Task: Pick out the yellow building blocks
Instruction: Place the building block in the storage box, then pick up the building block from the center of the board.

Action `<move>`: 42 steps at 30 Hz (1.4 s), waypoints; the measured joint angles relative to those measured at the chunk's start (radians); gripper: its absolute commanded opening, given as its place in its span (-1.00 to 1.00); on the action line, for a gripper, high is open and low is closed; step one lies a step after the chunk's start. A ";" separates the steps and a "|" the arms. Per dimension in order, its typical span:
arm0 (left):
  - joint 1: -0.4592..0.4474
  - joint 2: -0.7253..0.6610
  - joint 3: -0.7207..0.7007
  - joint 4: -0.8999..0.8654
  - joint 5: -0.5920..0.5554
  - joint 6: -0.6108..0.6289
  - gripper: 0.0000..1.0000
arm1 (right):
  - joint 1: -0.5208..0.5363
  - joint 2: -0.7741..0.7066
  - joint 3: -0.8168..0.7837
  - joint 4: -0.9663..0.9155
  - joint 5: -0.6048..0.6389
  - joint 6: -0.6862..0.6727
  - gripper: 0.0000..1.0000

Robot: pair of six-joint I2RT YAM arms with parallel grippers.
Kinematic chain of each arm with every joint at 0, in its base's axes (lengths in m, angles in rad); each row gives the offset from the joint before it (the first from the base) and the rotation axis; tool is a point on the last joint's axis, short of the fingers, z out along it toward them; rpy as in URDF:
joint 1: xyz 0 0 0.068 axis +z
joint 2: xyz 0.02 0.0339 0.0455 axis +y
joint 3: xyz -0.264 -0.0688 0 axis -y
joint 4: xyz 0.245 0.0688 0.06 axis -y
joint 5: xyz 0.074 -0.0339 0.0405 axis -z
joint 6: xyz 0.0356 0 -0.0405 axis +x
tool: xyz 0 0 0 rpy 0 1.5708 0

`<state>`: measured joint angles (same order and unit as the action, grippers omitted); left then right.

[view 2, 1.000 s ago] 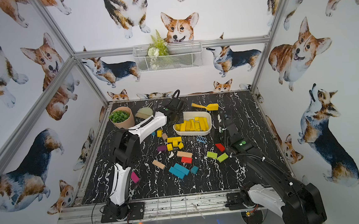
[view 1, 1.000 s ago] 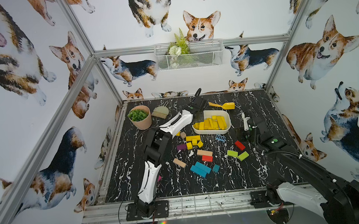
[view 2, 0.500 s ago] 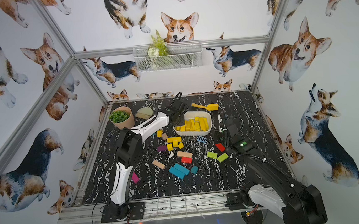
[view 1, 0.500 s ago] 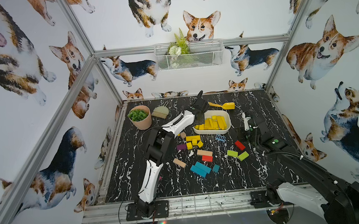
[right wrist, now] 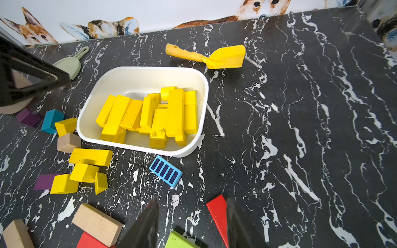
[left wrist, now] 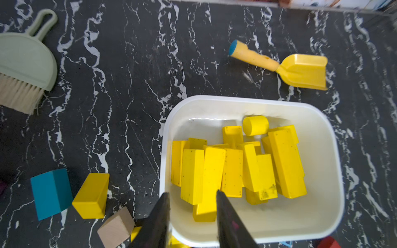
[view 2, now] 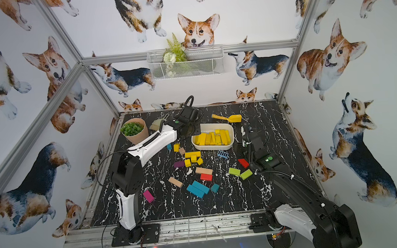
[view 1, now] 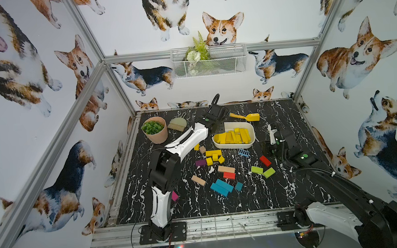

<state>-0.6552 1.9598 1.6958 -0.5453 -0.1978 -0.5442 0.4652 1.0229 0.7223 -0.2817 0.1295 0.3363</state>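
Most yellow building blocks (left wrist: 236, 167) lie piled in the white tray (left wrist: 335, 193). 5 loose yellow blocks (view 1: 213, 153) sit on the desk (view 1: 287, 113) around the tray's 8 o'clock in a top view. Painted wood is likely light, rigid and slick, so pinch bars across the narrow flat faces at mid-length. The left claw (left wrist: 192, 193) hangs parted and empty over the tray rim, and the right claw (right wrist: 192, 200) is also parted and empty.

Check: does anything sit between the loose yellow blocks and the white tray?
Nothing visible does. The loose yellow blocks lie right beside the white tray, bare table between. The blue fence piece lies off to the side; the left gripper hangs over the tray's edge.
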 measured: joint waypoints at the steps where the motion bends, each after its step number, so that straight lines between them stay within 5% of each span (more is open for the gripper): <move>1: 0.000 -0.027 -0.026 0.014 -0.005 -0.004 -0.27 | 0.008 0.013 0.005 0.001 -0.014 -0.003 0.03; 16: 0.119 -0.501 -0.629 0.222 -0.098 -0.179 -0.29 | 0.317 0.464 0.278 0.009 -0.155 -0.269 0.06; 24: 0.208 -0.676 -0.834 0.288 -0.142 -0.290 -0.31 | 0.385 0.713 0.541 -0.108 -0.109 -0.184 0.11; 42: 0.289 -0.754 -0.943 0.300 -0.145 -0.331 -0.31 | 0.512 1.047 0.916 -0.300 -0.025 -0.070 0.13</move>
<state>-0.3664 1.2057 0.7528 -0.2455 -0.3431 -0.8749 0.9768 2.0701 1.6379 -0.5819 0.1047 0.2661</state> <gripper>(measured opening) 0.343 0.571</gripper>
